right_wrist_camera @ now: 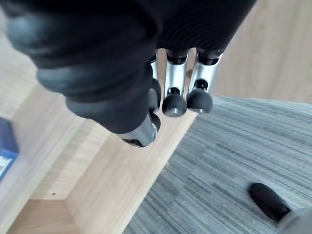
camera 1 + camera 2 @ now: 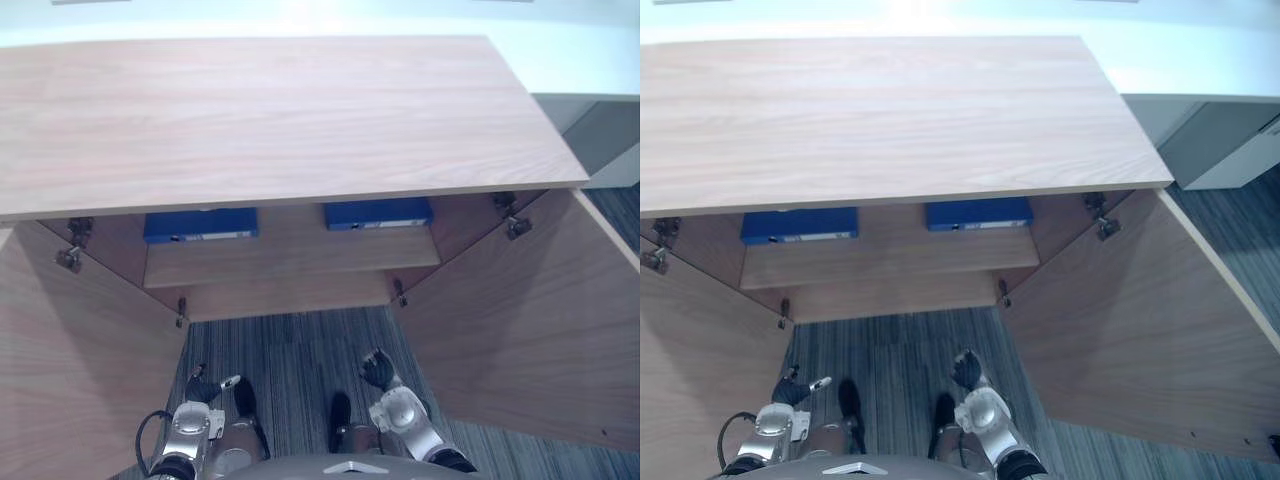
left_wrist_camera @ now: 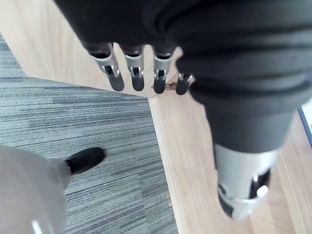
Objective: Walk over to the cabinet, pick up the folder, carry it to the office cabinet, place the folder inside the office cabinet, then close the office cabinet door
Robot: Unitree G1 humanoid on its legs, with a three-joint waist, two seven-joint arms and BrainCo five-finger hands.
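1. While the cabinet (image 2: 270,120) stands with both doors swung wide, the left door (image 2: 70,370) angles out toward the robot, with a metal hinge (image 2: 72,250) at its inner edge.
2. The left hand (image 2: 205,385) hangs low over the grey striped carpet (image 2: 300,350), just inside the left door. Its fingers (image 3: 135,73) are straight and relaxed, holding nothing, and they point toward the cabinet's lower front edge.
3. The left folder (image 2: 200,223), blue with a pale label along its near edge, lies flat on the shelf (image 2: 290,255) under the cabinet's top, toward the left.
4. The right folder (image 2: 378,212), also blue, lies flat on the same shelf, apart from the first, with bare wood between them.
5. The right hand (image 2: 377,370) hangs low over the carpet, near the foot of the right door. Its fingers (image 1: 174,92) are curled nearly shut, the thumb close beside them, and it is empty.
6. The right door (image 2: 530,320) slants out on the right.
7. Both hands are well apart from the folders.
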